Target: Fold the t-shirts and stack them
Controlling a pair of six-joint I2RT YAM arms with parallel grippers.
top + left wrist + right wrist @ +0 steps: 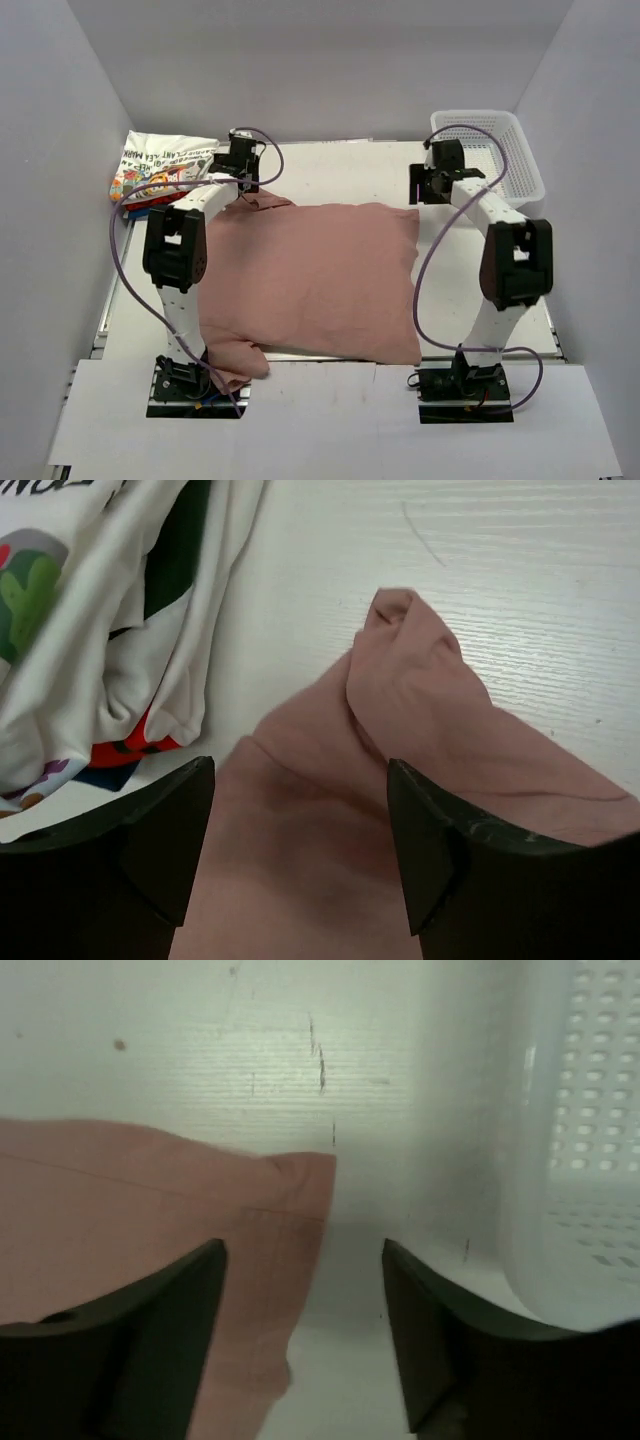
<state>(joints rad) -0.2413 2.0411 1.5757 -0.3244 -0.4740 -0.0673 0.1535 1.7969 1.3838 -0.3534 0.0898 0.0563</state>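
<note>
Dusty-pink tee (310,280) lies spread flat on the white table (330,165) between the two arms. Its near edge sits just ahead of their bases, and one sleeve (235,365) bunches up beside the foot of the left arm. No chest print shows on the side facing up. Farther back, the cloth runs in a broad, lightly wrinkled sheet to its two far corners, and a gripper hangs over each. The left gripper (243,178) is over the far left corner. In the left wrist view its fingers (150,850) are spread wide with a rumpled fold of the pink cloth (420,720) lying under and between them, and nothing is pinched. The right gripper (430,185) is over the far right corner. In the right wrist view its fingers (160,1340) are likewise spread, the left one above the hemmed corner of the pink cloth (140,1210) and the other above bare table, gripping nothing. Beyond the left gripper, at the far left of the table, is a stack of folded shirts. A white cartoon-printed tee (160,165) lies on top, with a red tee (130,748) and a blue tee (100,777) peeking out beneath it, and the pile is just beside the pink corner. At the far right stands a white mesh basket (510,150), and its wall (570,1160) is close to the right gripper.
</note>
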